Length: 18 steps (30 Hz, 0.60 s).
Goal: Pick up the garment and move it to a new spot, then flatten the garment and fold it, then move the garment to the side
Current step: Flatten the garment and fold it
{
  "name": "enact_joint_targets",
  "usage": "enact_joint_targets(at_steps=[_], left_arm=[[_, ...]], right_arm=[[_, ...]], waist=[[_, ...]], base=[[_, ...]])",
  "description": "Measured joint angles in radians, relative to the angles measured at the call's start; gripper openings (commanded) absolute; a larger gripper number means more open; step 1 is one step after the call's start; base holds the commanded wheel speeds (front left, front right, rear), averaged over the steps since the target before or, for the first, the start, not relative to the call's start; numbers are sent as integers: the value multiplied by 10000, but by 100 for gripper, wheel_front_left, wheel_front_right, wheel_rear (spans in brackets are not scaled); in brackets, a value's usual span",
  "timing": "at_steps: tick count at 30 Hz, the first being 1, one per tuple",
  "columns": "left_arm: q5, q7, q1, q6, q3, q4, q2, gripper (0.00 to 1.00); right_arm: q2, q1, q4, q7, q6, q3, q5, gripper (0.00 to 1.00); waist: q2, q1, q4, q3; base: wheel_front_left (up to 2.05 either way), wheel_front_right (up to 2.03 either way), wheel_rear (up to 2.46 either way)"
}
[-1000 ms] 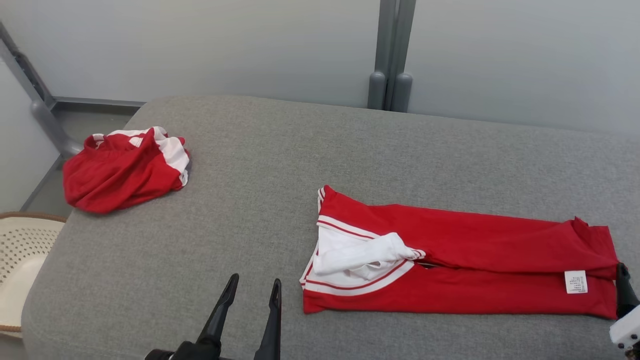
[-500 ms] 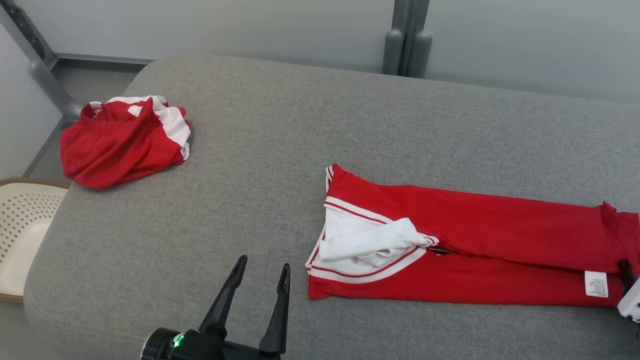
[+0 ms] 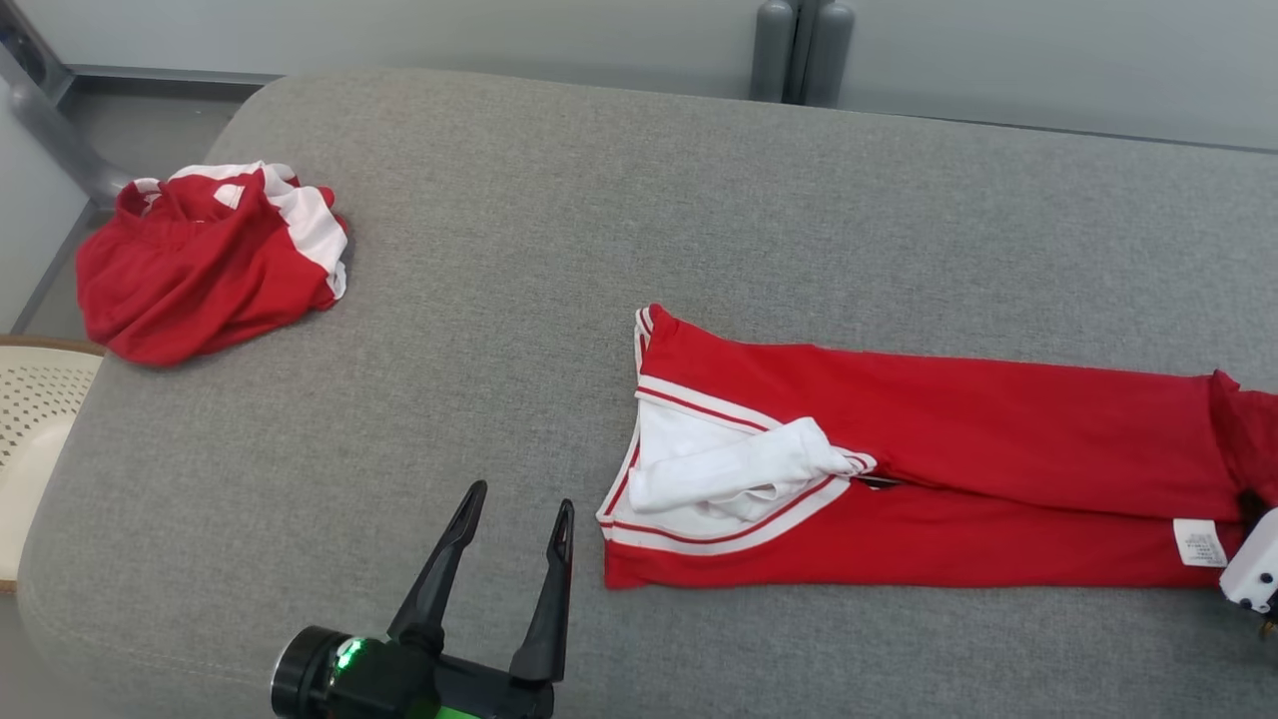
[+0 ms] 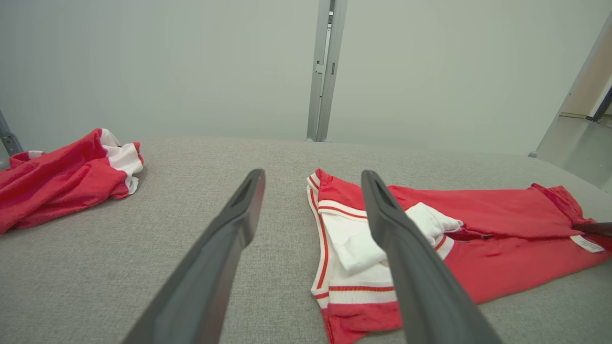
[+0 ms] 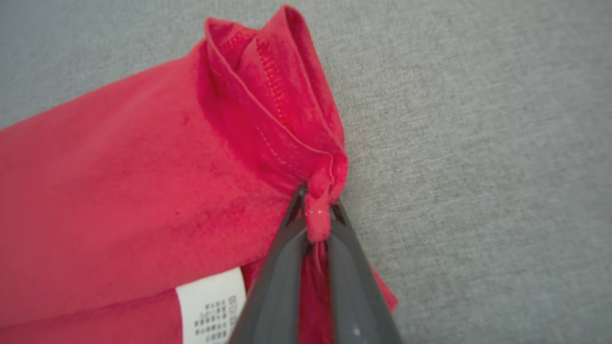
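Note:
The garment (image 3: 949, 439) is a red top with white trim, lying as a long folded strip across the right half of the grey table (image 3: 559, 230). Its white neck end points left and its hem end right. My right gripper (image 5: 316, 210) is shut on a pinch of the red hem beside the white care label (image 5: 210, 310). It shows at the right edge of the head view as the right gripper (image 3: 1246, 504). My left gripper (image 3: 521, 496) hovers open over bare table left of the neck end, holding nothing. In the left wrist view the garment (image 4: 502, 224) lies ahead and to the right.
A second red and white garment (image 3: 200, 265) lies bunched at the table's far left corner. A cream perforated basket (image 3: 30, 419) stands off the table's left edge. Grey posts (image 3: 799, 45) rise behind the far edge.
My right gripper has shut on the garment's hem. The head camera has tilted down, so the whole scene sits higher in the picture. More of the left gripper's base shows.

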Motion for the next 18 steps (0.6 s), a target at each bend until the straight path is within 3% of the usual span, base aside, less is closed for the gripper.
enact_joint_targets(at_steps=[11, 18], left_arm=[[531, -2, -687, -349, 100, -326, -8, 100], [617, -2, -797, -506, 94, -267, -13, 100]], right_arm=[[-1592, -161, -972, -593, -15, 326, -775, 0], [-1415, -340, -3162, -546, -23, 941, -1152, 0]], waist=[[0, 0, -944, 753], [0, 0, -1866, 1029]], base=[[0, 0, 0], [0, 0, 0]])
